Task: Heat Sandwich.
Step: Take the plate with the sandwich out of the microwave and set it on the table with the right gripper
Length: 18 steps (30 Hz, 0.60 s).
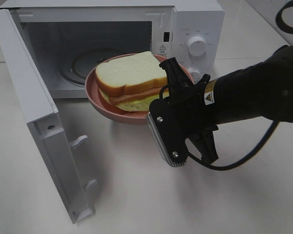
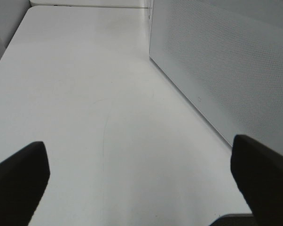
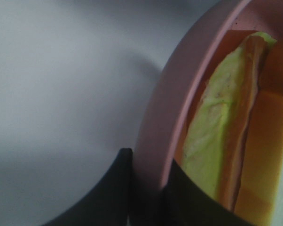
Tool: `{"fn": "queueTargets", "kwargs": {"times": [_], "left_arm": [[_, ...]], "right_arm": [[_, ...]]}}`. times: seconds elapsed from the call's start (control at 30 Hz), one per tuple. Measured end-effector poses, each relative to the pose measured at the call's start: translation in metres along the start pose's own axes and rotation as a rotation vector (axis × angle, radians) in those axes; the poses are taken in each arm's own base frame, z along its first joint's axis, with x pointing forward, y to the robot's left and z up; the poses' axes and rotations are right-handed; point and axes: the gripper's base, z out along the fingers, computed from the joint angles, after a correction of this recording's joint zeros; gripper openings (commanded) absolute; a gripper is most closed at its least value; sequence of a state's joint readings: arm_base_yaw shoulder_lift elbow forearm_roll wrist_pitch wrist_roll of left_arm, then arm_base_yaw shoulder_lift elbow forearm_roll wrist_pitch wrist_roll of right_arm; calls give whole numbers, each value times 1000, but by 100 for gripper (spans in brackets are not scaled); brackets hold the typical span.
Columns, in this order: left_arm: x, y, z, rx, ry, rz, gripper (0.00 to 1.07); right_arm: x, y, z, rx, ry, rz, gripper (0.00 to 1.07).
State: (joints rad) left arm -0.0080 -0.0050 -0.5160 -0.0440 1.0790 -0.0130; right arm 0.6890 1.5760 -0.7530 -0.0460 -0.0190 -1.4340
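The sandwich (image 1: pixel 129 73), thick white bread with reddish meat and pale yellow-green filling, lies on a round pink plate (image 1: pixel 100 100) held in the air in front of the open microwave (image 1: pixel 197 24). My right gripper (image 1: pixel 170 67) is shut on the plate's right rim. The right wrist view shows its fingers (image 3: pixel 111 193) pinching the pink plate rim (image 3: pixel 179 94), with the sandwich filling (image 3: pixel 209 141) just inside. In the left wrist view my left gripper (image 2: pixel 141 188) stands open over bare table, holding nothing. It is out of the exterior high view.
The microwave door (image 1: pixel 34 112) swings open to the left, toward the table's front. Inside the cavity lies a glass turntable (image 1: pixel 81 63). The door's perforated face (image 2: pixel 226 70) stands beside my left gripper. A black cable (image 1: pixel 253 151) hangs from the right arm.
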Motion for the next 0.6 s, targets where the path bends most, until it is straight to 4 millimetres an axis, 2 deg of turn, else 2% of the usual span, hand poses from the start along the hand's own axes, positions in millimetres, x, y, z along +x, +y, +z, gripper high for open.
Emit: {"fn": "queueTargets", "kwargs": {"times": [0.3, 0.6], "left_arm": [[0, 0, 0, 0, 0, 0, 100], [0, 0, 0, 0, 0, 0, 100]], "right_arm": [[2, 18, -25, -2, 1, 17, 0], [4, 40, -63, 11, 2, 38, 0]]}}
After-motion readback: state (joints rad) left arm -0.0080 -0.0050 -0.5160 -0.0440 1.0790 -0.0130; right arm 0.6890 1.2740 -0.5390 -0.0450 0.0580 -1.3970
